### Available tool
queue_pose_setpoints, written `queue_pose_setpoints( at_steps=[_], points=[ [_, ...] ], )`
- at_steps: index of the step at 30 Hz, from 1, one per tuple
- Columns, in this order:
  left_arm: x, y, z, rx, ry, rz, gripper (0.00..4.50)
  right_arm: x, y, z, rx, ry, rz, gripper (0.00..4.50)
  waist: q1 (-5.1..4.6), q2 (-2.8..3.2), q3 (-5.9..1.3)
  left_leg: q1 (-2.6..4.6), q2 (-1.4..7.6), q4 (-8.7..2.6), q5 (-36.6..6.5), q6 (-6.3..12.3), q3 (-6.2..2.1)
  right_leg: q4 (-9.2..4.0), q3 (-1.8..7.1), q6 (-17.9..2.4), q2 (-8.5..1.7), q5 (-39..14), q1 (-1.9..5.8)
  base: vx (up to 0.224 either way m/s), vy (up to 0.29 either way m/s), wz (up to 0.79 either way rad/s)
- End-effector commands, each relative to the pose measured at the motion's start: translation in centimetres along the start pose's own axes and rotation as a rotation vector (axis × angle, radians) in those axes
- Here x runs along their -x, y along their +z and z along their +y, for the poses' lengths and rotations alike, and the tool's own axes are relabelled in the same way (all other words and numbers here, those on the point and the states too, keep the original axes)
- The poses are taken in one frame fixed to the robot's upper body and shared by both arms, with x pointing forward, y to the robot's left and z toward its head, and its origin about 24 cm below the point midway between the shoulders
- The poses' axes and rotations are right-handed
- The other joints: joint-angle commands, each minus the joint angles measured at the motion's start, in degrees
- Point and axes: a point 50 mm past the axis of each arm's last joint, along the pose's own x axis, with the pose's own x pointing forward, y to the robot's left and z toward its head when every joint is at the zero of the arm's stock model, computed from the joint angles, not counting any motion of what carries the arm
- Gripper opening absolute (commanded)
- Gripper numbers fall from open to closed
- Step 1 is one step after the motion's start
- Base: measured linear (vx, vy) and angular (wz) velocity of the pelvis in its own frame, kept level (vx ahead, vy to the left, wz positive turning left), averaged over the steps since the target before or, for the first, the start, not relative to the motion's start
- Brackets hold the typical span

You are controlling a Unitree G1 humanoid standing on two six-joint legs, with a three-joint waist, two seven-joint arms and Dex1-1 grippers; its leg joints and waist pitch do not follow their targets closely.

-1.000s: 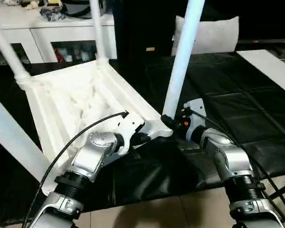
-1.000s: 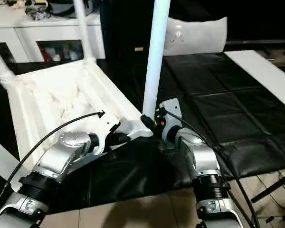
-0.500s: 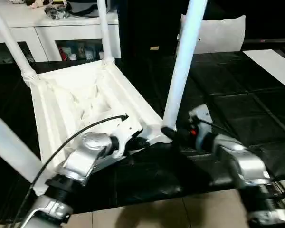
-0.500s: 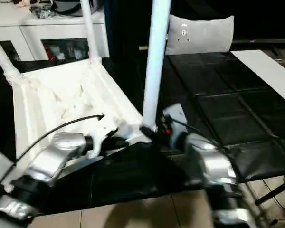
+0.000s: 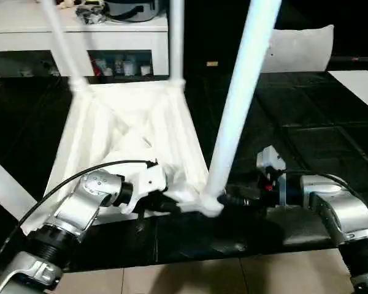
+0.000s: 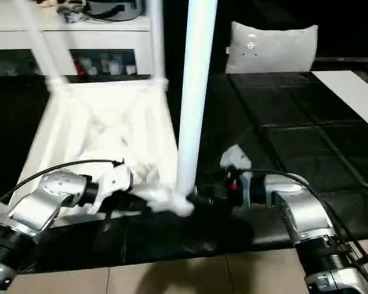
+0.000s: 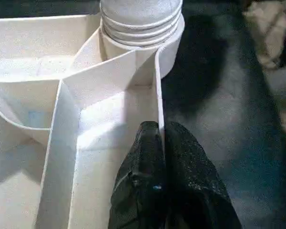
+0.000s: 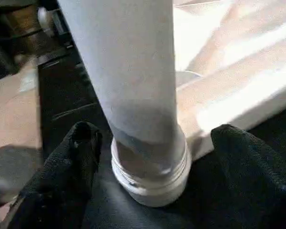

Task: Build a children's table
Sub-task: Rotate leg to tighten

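Observation:
The children's table (image 5: 129, 122) lies upside down on the black mat, white, with its ribbed underside up. Its legs stand upward from the corner sockets. The nearest leg (image 5: 239, 104) rises from the front corner socket (image 7: 140, 28). My left gripper (image 5: 165, 205) is shut on the thin rim wall (image 7: 158, 95) just beside that socket. My right gripper (image 5: 230, 199) reaches in from the right at the leg's base. It is open, with one finger (image 8: 78, 143) on each side of the leg (image 8: 133, 71) and a gap at both.
A white cabinet (image 5: 80, 24) with shelves stands behind the table. A grey pillow (image 5: 300, 49) sits at the back right, and a white board (image 5: 362, 82) lies at the right edge. The black mat (image 5: 306, 122) ends at tiled floor (image 5: 190, 278) in front.
The right gripper's fingers have spread away from the leg's base, and that forearm now reaches in from the side. The left gripper keeps its hold on the rim. The camera has shifted.

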Motion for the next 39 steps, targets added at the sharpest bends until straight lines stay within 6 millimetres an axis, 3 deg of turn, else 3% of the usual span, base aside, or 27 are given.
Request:
queue_pose_setpoints(
  at_steps=[1,15,17,18,23,26,28,30,31,32,33,35,37,38,39],
  points=[
    [-1.0,0.8,-1.0,-0.082,-0.129,0.024,0.00,0.0,0.5,0.2,0.019,0.051,-0.007,3.62,-0.30,-0.31,-3.22,-0.97,1.88,-3.59,-1.9,4.64,-0.08,-3.12,4.28,-5.9,-4.00,-14.4,3.99,0.000,0.000,0.00],
    [-1.1,0.5,-1.4,-0.087,-0.159,0.025,0.00,-0.6,0.0,1.1,-0.019,0.167,-0.001,2.31,-0.21,-0.42,-3.33,-1.07,1.75,-3.57,-2.0,3.99,-0.10,-3.27,4.18,-4.9,-3.90,-15.6,4.10,0.000,0.000,0.00],
    [-1.0,0.4,-1.4,-0.079,-0.158,0.024,0.00,-0.6,-0.1,1.2,-0.025,0.175,-0.003,2.19,-0.21,-0.46,-3.30,-1.11,1.74,-3.57,-2.1,3.99,-0.09,-3.30,4.17,-4.8,-3.88,-15.8,4.12,0.000,0.000,0.00],
    [-1.1,0.4,-1.4,-0.072,-0.156,0.018,0.00,-0.7,-0.1,1.3,-0.029,0.178,-0.008,2.12,-0.26,-0.76,-3.32,-1.16,1.70,-3.55,-1.9,4.01,-0.06,-3.30,4.17,-4.6,-3.84,-15.8,4.17,0.000,0.000,0.00],
    [-1.1,0.4,-1.3,-0.028,-0.113,-0.009,0.00,-1.0,0.1,1.4,-0.046,0.150,-0.050,2.04,-0.24,-0.64,-3.29,-1.14,1.70,-3.56,-1.8,3.99,-0.08,-3.30,4.15,-4.5,-3.89,-16.3,4.08,0.000,0.000,0.00],
    [-1.2,1.1,-0.7,0.050,-0.003,-0.064,0.00,-2.1,0.4,0.9,-0.076,0.001,-0.071,2.04,-0.67,-0.66,-3.15,-1.20,1.76,-3.72,-1.7,3.01,-0.15,-3.39,4.17,-4.2,-3.94,-16.8,4.10,0.000,0.000,0.00],
    [-1.5,1.6,-0.1,0.114,0.100,-0.096,0.00,-2.9,0.5,0.1,-0.128,-0.162,-0.088,2.04,-1.05,-0.55,-2.82,-1.02,1.06,-3.71,-4.1,1.87,-0.01,-4.52,3.74,-1.9,-3.86,-23.1,3.95,0.000,0.000,0.00],
    [-1.6,1.8,0.3,0.134,0.147,-0.101,0.00,-3.3,0.6,-0.4,-0.172,-0.242,-0.102,2.02,-1.50,-0.70,-2.76,-1.10,0.78,-3.71,-4.8,1.47,-0.01,-4.98,3.52,-0.4,-3.75,-25.8,3.99,0.000,0.000,0.00],
    [-1.7,2.0,0.6,0.152,0.197,-0.099,0.00,-3.7,0.6,-0.7,-0.201,-0.312,-0.107,2.01,-2.21,-0.71,-2.77,-1.27,0.66,-3.72,-5.1,1.15,-0.16,-5.23,3.27,0.7,-3.64,-27.0,4.08,0.000,0.000,0.00],
    [-1.8,2.1,0.9,0.161,0.230,-0.100,0.00,-3.9,0.5,-0.8,-0.210,-0.345,-0.097,2.01,-2.73,-0.30,-2.74,-1.24,0.61,-3.67,-5.7,0.98,-0.29,-5.53,3.04,1.4,-3.58,-27.6,3.96,0.000,0.000,0.00],
    [-1.8,2.2,1.1,0.172,0.257,-0.103,0.00,-4.1,0.4,-0.8,-0.211,-0.370,-0.085,2.01,-3.09,-0.48,-2.79,-1.23,0.57,-3.61,-5.9,1.00,-0.27,-5.65,3.02,1.7,-3.50,-27.6,3.95,0.000,0.000,0.00],
    [-2.5,3.3,2.3,0.276,0.430,-0.148,0.00,-4.8,-0.2,-2.0,-0.280,-0.636,-0.024,2.01,-3.82,0.05,-2.87,-1.22,0.62,-3.56,-5.2,0.91,-0.25,-5.54,3.07,1.1,-3.36,-25.7,3.84,0.000,0.000,0.00],
    [-2.9,3.8,2.6,0.313,0.485,-0.170,0.00,-4.9,-0.3,-2.3,-0.293,-0.709,-0.019,2.01,-4.31,-0.19,-3.01,-1.26,0.49,-3.52,-5.0,0.47,-0.36,-5.55,2.79,0.7,-3.33,-25.4,3.90,0.000,0.000,0.00],
    [-3.0,3.9,2.6,0.323,0.500,-0.177,0.00,-5.1,-0.3,-2.3,-0.292,-0.716,-0.023,2.01,-4.48,0.29,-3.04,-1.28,0.36,-3.51,-5.0,0.99,-0.44,-5.52,2.85,0.6,-3.42,-24.9,3.97,0.000,0.000,0.00],
    [-3.2,4.1,2.7,0.330,0.513,-0.192,0.00,-5.2,-0.1,-2.2,-0.300,-0.720,-0.046,2.34,-4.57,0.13,-3.13,-1.25,0.43,-3.45,-4.8,1.43,-0.34,-5.61,2.99,0.5,-3.34,-24.0,3.91,0.000,0.000,0.00]
  ],
)
